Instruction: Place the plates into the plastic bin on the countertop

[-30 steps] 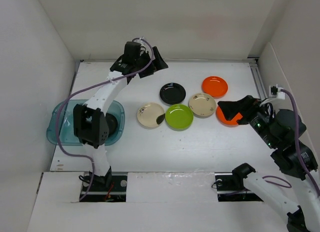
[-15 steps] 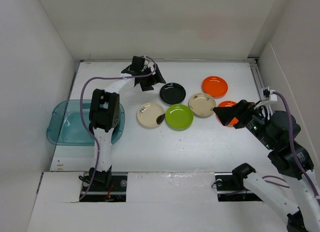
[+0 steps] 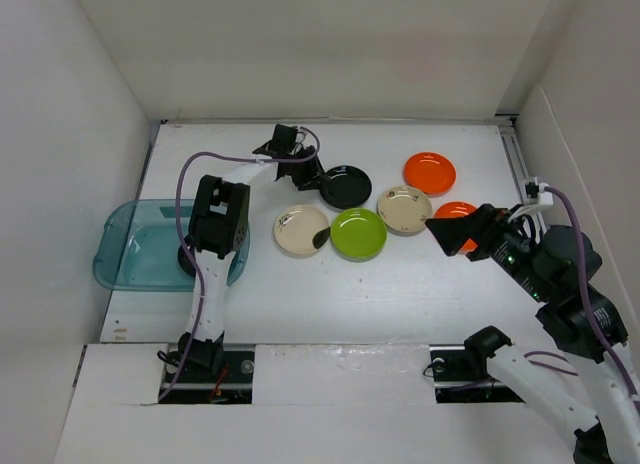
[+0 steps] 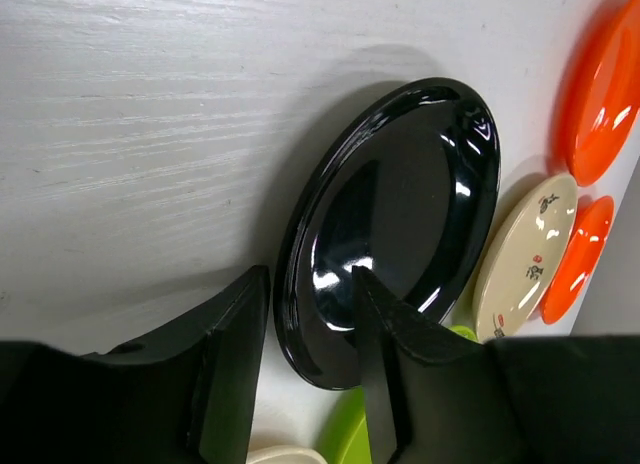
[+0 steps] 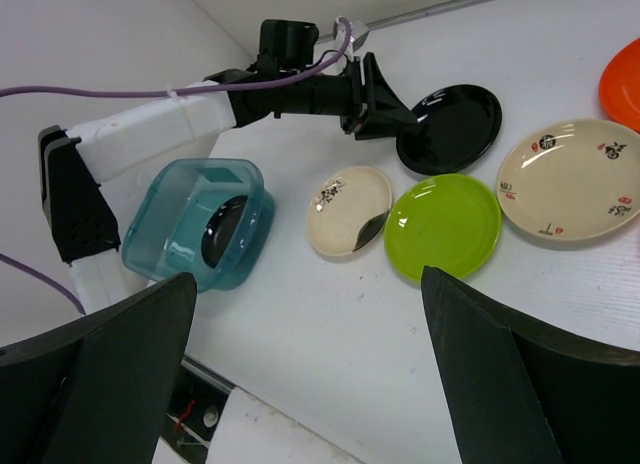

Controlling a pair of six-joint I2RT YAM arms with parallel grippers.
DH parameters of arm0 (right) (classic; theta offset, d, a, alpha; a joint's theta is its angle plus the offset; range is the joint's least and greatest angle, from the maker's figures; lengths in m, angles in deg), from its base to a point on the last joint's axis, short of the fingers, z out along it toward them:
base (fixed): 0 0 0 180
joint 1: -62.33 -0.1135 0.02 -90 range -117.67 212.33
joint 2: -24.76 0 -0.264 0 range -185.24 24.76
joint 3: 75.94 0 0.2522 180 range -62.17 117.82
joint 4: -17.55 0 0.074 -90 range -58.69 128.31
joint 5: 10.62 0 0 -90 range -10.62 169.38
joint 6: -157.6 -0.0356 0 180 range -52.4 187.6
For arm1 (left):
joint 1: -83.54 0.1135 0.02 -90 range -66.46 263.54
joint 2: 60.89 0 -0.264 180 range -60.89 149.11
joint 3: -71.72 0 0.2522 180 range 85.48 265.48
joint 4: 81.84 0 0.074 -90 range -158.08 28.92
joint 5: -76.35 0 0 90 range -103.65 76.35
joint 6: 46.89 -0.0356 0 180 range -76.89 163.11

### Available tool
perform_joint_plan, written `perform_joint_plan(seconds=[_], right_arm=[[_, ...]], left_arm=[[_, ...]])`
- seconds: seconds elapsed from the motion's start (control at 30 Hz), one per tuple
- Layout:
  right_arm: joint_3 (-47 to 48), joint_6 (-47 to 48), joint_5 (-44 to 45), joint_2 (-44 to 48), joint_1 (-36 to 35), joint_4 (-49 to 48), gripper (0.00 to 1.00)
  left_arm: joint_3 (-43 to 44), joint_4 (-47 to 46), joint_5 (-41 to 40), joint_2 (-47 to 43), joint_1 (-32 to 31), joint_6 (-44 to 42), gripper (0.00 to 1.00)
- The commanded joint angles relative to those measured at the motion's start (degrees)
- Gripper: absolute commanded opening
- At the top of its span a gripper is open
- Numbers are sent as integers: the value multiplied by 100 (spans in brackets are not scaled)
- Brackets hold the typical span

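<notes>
Seen from above, the left arm's fingers [image 3: 306,174] sit at the left rim of a black plate [image 3: 347,187], toward the far edge of the counter [image 3: 400,294]. A green plate [image 3: 358,233], cream plates [image 3: 404,208] and orange plates [image 3: 429,172] lie nearby. The teal bin [image 3: 122,252] stands at the left edge.

In the left wrist view, those fingers [image 4: 232,354] are closing, with the black plate's [image 4: 410,194] rim between them.

In the right wrist view, the right fingers [image 5: 100,374] are held wide apart above the counter. A second black plate [image 5: 226,231] lies in the bin [image 5: 190,174].
</notes>
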State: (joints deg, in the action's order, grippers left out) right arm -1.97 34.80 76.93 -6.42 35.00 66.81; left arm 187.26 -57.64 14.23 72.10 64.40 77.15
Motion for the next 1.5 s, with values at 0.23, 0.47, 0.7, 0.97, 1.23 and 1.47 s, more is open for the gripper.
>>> perform_joint_plan(seconds=[0.23, 0.47, 0.7, 0.97, 1.23, 1.47], right_arm=[[97, 72, -44, 86, 35, -281, 100], [97, 72, -44, 138, 35, -228, 100], [149, 141, -44, 191, 35, -36, 100], [439, 247, -263, 297, 35, 255, 100], [492, 432, -677, 244, -18, 97, 100], [606, 554, -897, 297, -18, 150, 100]], left_arm=[[228, -50, 191, 210, -2, 32, 0], [106, -244, -150, -1080, 357, 366, 0], [-1252, 160, -1407, -3153, 910, 744, 0], [-3900, 634, -2232, -6071, 2545, 1219, 0], [-4824, 1724, -3639, -7603, 2854, 1298, 0], [-5378, 2146, -4220, -8008, 2854, 1570, 0]])
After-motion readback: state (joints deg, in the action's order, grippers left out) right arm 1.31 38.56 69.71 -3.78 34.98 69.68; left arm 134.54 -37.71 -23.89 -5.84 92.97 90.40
